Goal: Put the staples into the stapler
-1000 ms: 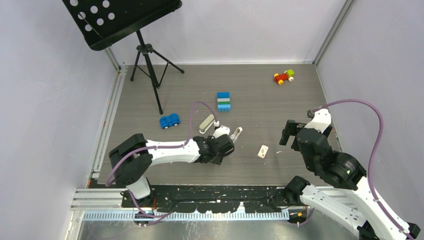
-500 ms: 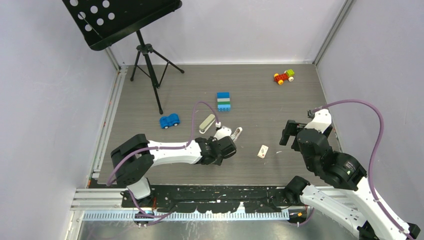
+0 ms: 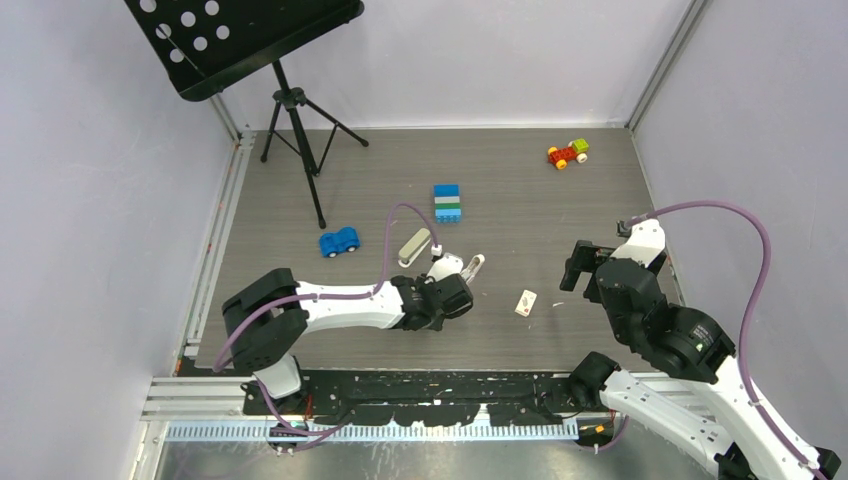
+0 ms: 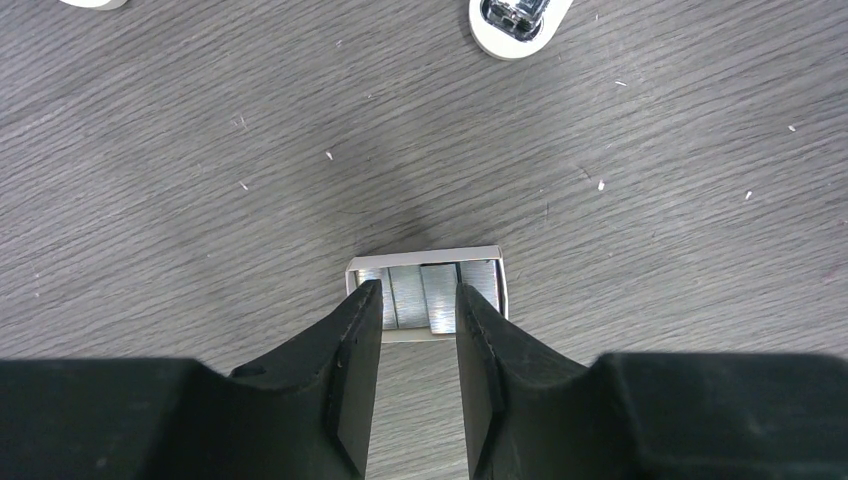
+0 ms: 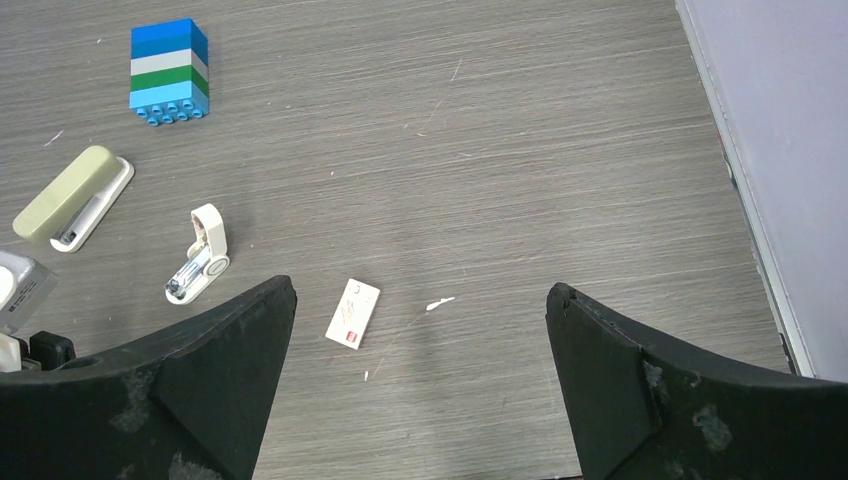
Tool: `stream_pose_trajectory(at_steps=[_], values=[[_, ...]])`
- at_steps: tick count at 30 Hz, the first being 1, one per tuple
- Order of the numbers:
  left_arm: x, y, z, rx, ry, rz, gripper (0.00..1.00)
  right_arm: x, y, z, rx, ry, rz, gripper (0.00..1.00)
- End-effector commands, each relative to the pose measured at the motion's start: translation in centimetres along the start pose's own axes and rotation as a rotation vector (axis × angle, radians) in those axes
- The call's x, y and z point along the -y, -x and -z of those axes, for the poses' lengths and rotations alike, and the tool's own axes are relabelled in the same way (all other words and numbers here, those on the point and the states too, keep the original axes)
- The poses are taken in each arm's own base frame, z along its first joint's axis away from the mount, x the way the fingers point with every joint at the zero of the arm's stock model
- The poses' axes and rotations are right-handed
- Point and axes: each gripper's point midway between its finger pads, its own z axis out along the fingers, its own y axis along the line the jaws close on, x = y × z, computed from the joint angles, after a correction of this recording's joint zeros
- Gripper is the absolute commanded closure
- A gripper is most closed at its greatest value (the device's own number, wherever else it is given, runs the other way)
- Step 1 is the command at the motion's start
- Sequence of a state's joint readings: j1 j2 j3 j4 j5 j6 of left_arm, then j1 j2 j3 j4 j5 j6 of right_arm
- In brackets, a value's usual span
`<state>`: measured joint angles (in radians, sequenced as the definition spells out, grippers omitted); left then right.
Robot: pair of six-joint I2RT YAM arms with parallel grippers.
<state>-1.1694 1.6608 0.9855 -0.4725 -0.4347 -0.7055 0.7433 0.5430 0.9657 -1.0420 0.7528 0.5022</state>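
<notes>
The staples (image 4: 438, 290) are silvery strips lying side by side in a small open white tray (image 4: 425, 261) on the floor. My left gripper (image 4: 418, 298) is open just above the tray, its fingertips (image 4: 362, 305) straddling the middle strips. In the top view the left gripper (image 3: 447, 287) hides the staples. The stapler (image 3: 414, 244), beige on a white base, lies just beyond it and also shows in the right wrist view (image 5: 70, 195). The white red-marked box (image 3: 525, 302) lies flat to the right. My right gripper (image 5: 420, 292) is wide open and empty above the floor near that box (image 5: 353, 313).
A small white curved piece with a chrome end (image 3: 473, 266) lies right of the stapler and shows at the top of the left wrist view (image 4: 515, 20). A blue-white-green block stack (image 3: 447, 203), a blue toy car (image 3: 339, 242), a red brick car (image 3: 567, 153) and a music stand (image 3: 300, 150) stand farther back.
The left arm has shifted only very slightly over the tray. The right arm has barely moved. No object has moved.
</notes>
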Motion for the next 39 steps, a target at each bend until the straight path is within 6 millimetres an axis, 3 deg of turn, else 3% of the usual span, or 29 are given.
stream_pose_trajectory(at_steps=[1, 13, 19, 24, 39], values=[[-0.8, -0.5, -0.4, -0.02, 0.051, -0.007, 0.66, -0.3, 0.7, 0.0, 0.03, 0.011, -0.022, 0.01], [-0.4, -1.8, -1.4, -0.076, 0.058, -0.017, 0.67, -0.3, 0.6, 0.0, 0.028, 0.013, -0.02, 0.01], [-0.6, -1.9, -1.3, -0.078, 0.071, -0.016, 0.77, -0.4, 0.6, -0.1, 0.025, 0.013, -0.017, 0.01], [-0.6, -1.6, -1.0, -0.072, 0.066, -0.011, 0.86, -0.4, 0.6, -0.1, 0.023, 0.013, -0.016, 0.01], [-0.8, 1.1, 1.5, 0.027, 0.035, 0.036, 0.93, -0.5, 0.6, -0.1, 0.02, 0.013, -0.013, 0.01]])
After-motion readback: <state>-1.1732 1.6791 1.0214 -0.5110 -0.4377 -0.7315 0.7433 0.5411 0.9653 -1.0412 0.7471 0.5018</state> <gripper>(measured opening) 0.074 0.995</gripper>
